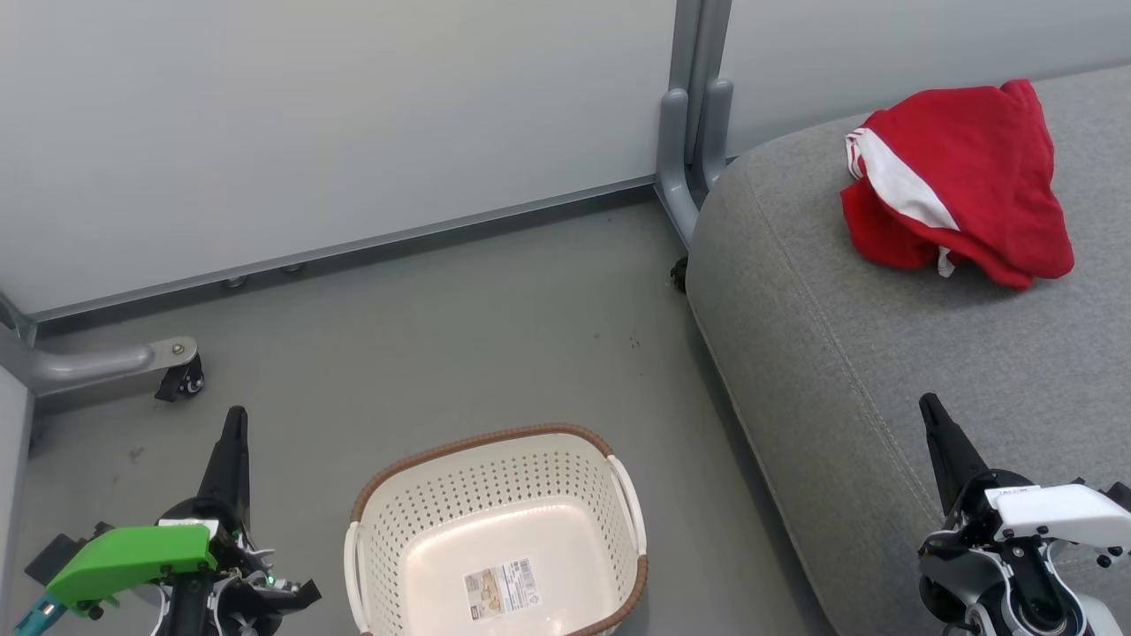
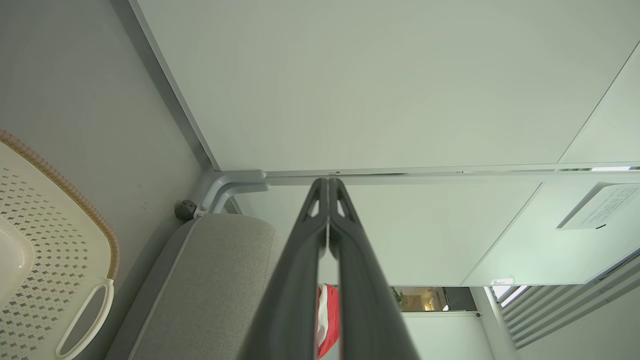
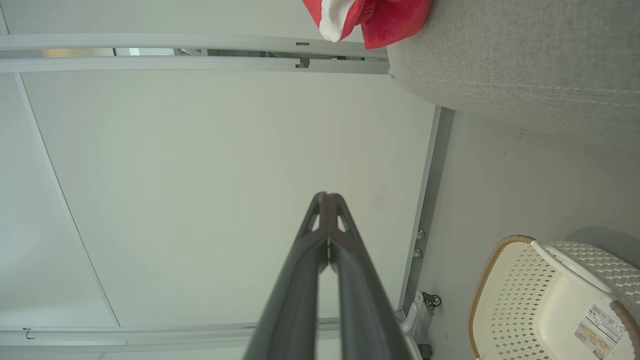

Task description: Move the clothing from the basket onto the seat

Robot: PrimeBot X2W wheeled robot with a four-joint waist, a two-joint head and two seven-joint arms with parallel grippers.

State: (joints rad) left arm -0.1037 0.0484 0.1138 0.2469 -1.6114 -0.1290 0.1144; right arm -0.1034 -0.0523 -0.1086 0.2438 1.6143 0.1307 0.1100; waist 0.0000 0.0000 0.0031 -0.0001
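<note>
The red clothing (image 1: 959, 181) with white stripes lies bunched on the grey seat (image 1: 884, 353) at the upper right; the right wrist view catches the clothing (image 3: 370, 17) on the seat (image 3: 500, 65), and a sliver of the clothing (image 2: 327, 320) shows between the left fingers. The cream basket (image 1: 442, 512) stands on the floor at bottom centre with only a label sticker inside; it is also the basket (image 2: 60, 260) and basket (image 3: 520, 305) in the wrist views. My left gripper (image 1: 235, 420) is shut and holds nothing, left of the basket. My right gripper (image 1: 928, 405) is shut and holds nothing, over the seat's front part.
A pale partition wall (image 1: 336, 132) runs along the back, with a grey post and foot (image 1: 694, 132) by the seat's corner. Another wheeled partition foot (image 1: 132, 358) sits at the left. Grey floor (image 1: 495, 336) lies between basket, wall and seat.
</note>
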